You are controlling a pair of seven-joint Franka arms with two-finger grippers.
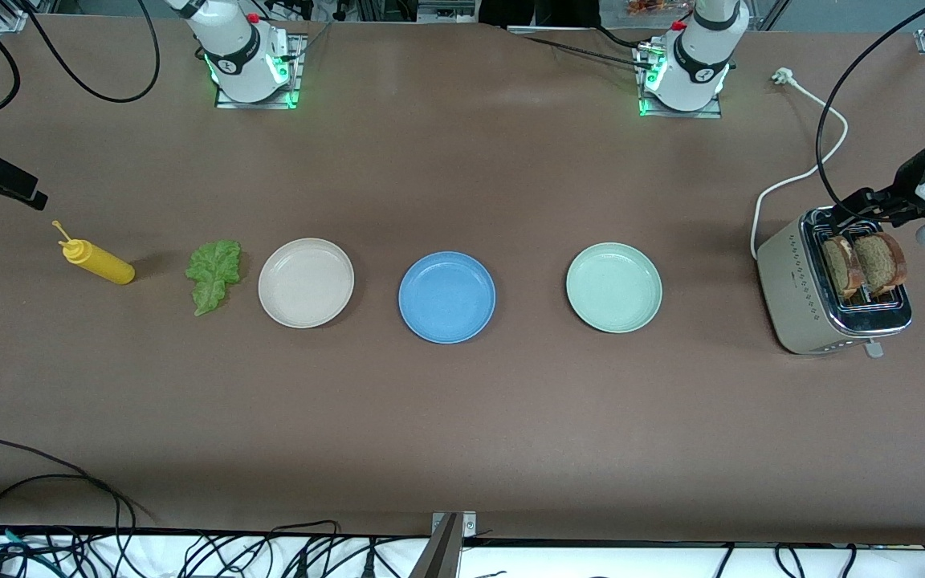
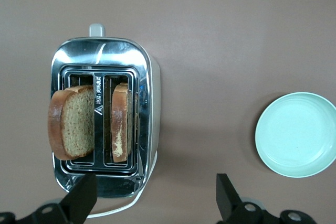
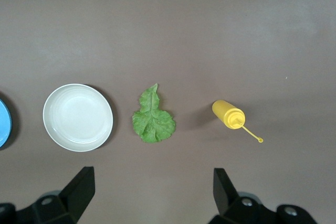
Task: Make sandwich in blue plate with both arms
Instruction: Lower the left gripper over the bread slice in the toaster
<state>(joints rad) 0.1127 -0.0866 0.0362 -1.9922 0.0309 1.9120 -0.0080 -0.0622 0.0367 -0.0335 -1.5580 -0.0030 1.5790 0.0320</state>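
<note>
Two bread slices (image 1: 864, 265) sit in the toaster (image 1: 824, 297), blue plate (image 1: 446, 297) bare at table centre. Left wrist view: left gripper (image 2: 152, 200) gapes wide above the toaster, slices at 8-9 o'clock; a loose pinch could tip it. Right wrist view: right gripper (image 3: 152, 195) spread, lettuce (image 3: 152, 116) at 12.

The toaster (image 2: 100, 56) has a glossy, mirror-like metal top; the blue plate (image 1: 446, 297) looks matt, perhaps plastic; the bread (image 2: 71, 124) is coarse-grained; the table (image 1: 462, 417) is matt brown.
</note>
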